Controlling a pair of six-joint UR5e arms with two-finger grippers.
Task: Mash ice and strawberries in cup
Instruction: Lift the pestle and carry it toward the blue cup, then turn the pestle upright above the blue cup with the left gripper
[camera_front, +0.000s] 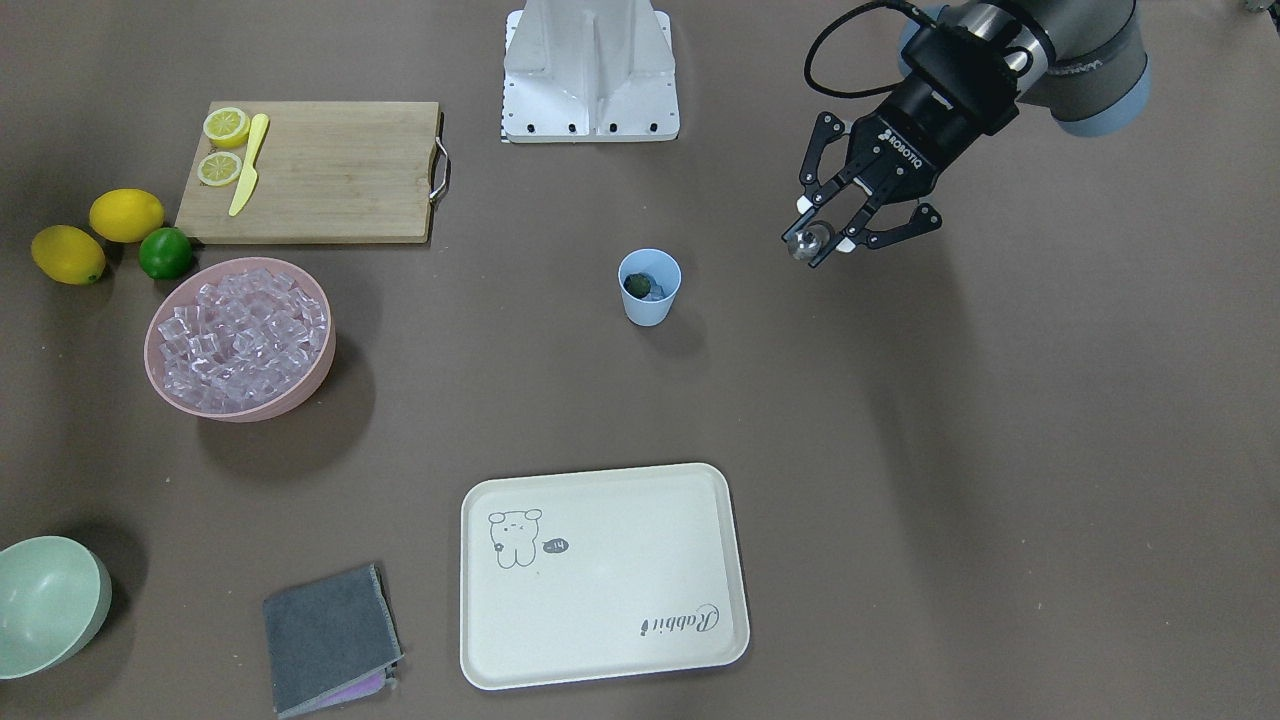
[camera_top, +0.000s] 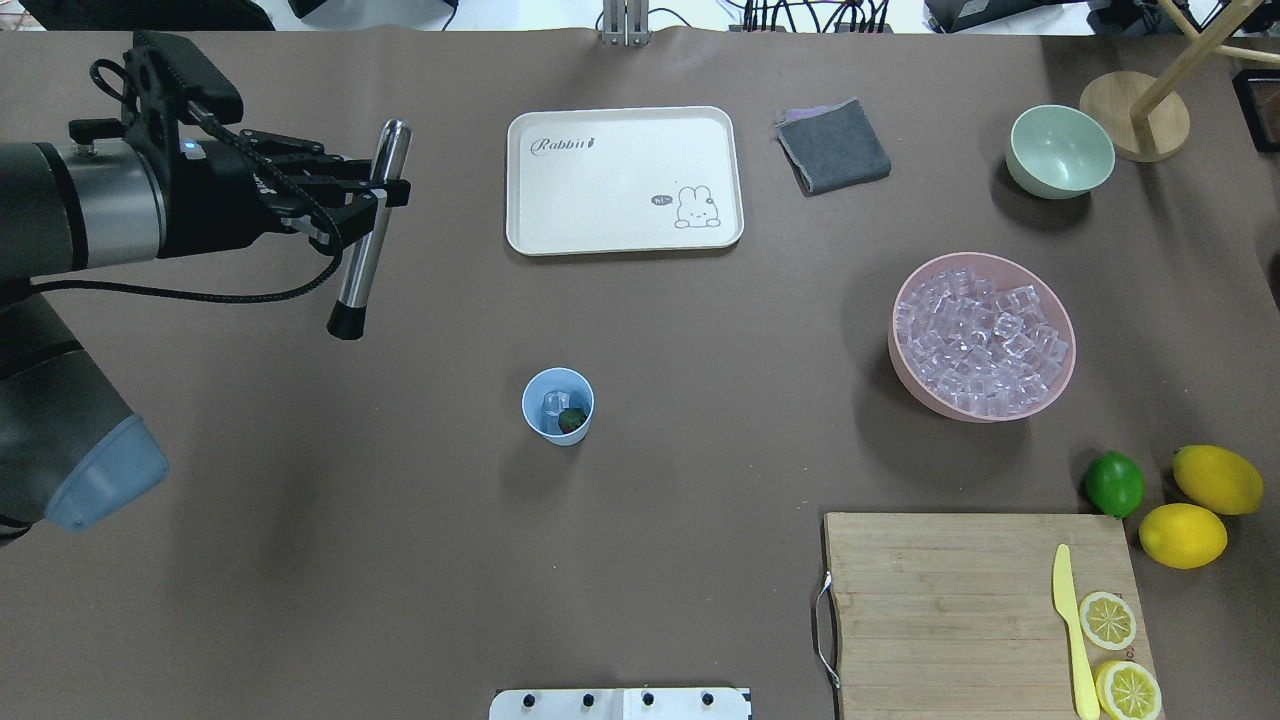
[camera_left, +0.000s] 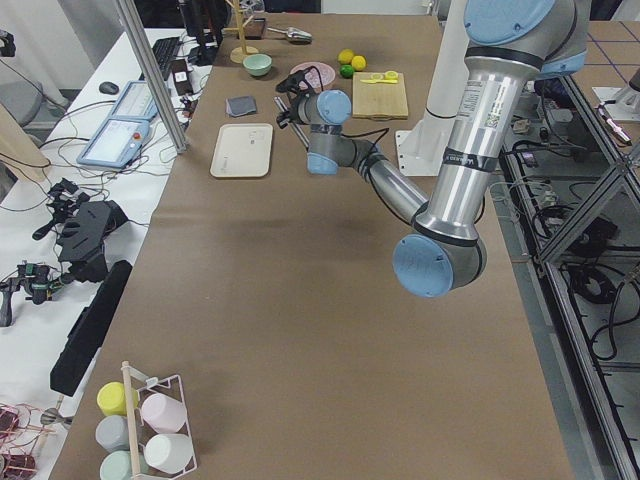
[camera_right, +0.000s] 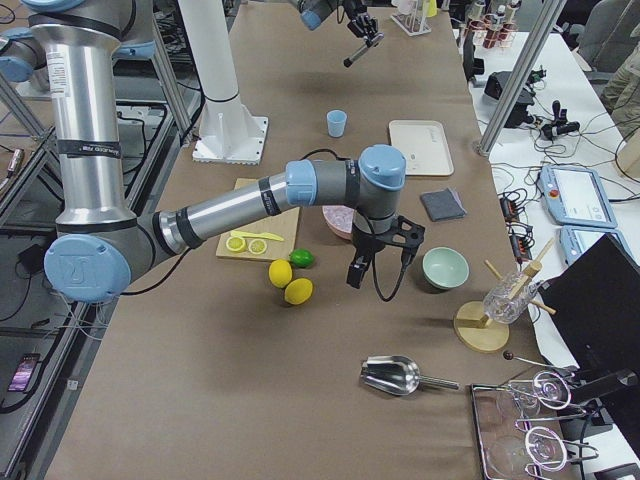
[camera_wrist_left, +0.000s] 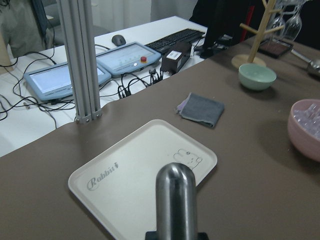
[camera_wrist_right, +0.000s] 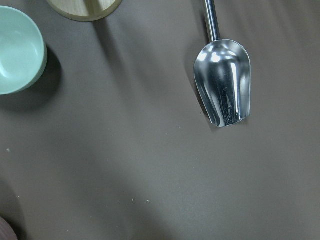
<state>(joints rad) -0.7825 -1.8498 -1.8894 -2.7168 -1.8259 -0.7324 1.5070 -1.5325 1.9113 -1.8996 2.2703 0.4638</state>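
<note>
Silver arms, pale-blue joint caps; black left end effector reads ROBOTIQ.

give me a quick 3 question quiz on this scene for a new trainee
1. True or false: the left gripper holds the metal muddler directly above the cup.
2. What lies inside the cup? A) a strawberry and ice B) a lime only C) nothing
3. What colour is the bowl heaped with ice cubes?

Key
1. False: the muddler is held well off to one side of the cup.
2. A
3. Pink
</note>
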